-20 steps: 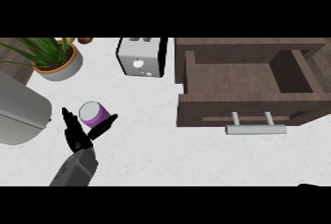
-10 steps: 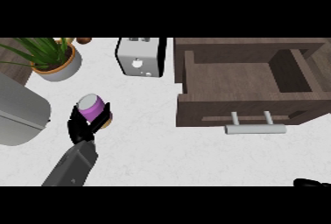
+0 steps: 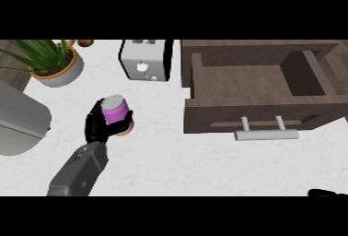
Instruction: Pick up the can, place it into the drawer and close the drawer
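One white counter (image 3: 204, 166) carries the open drawer (image 3: 245, 85), toaster (image 3: 145, 60) and plant (image 3: 51, 64); left hand (image 3: 96, 129) curls round the can (image 3: 115, 109).

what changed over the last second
The left hand, curled round the purple cylindrical can, has tilted it and carried it slightly right, toward the open brown wooden drawer. Drawer, silver toaster and potted green plant stayed put.

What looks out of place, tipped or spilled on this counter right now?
Nothing looks spilled or damaged. The can sits tilted, but only because the left hand is curled round it, left of the drawer. The drawer stands open with nothing showing inside. The toaster and potted plant stand upright.
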Robot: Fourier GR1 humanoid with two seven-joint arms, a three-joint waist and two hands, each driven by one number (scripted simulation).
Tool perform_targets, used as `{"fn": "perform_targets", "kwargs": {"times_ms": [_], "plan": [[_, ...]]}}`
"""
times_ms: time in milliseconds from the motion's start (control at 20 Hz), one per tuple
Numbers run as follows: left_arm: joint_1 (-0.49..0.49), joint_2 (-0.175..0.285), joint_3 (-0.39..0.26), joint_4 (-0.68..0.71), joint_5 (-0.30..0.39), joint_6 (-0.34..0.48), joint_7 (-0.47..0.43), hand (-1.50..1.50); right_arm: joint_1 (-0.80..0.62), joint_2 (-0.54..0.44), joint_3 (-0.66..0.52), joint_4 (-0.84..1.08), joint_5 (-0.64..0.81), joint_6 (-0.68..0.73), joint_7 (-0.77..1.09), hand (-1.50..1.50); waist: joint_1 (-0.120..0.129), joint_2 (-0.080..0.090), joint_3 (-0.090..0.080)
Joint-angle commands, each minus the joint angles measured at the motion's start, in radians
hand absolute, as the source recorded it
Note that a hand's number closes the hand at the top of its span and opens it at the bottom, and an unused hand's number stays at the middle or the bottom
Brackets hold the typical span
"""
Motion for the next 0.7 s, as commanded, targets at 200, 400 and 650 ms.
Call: {"fn": "perform_targets", "kwargs": {"times_ms": [200, 400, 650], "plan": [[-0.05, 0.001, -0.093, -0.051, -0.075, -0.187, 0.076, 1.5, 0.006, 0.001, -0.022, -0.018, -0.001, -0.007, 0.0, -1.5, 0.021, -0.006, 0.001], [-0.089, -0.062, -0.115, -0.131, -0.083, -0.147, 0.151, 1.5, 0.01, -0.01, -0.044, 0.013, 0.021, -0.005, -0.024, -1.5, 0.027, -0.009, 0.002], [-0.147, -0.086, -0.16, -0.25, -0.118, -0.067, 0.265, 1.5, -0.007, -0.032, -0.069, 0.065, -0.012, 0.02, -0.041, -1.5, 0.029, -0.01, 0.003]]}}
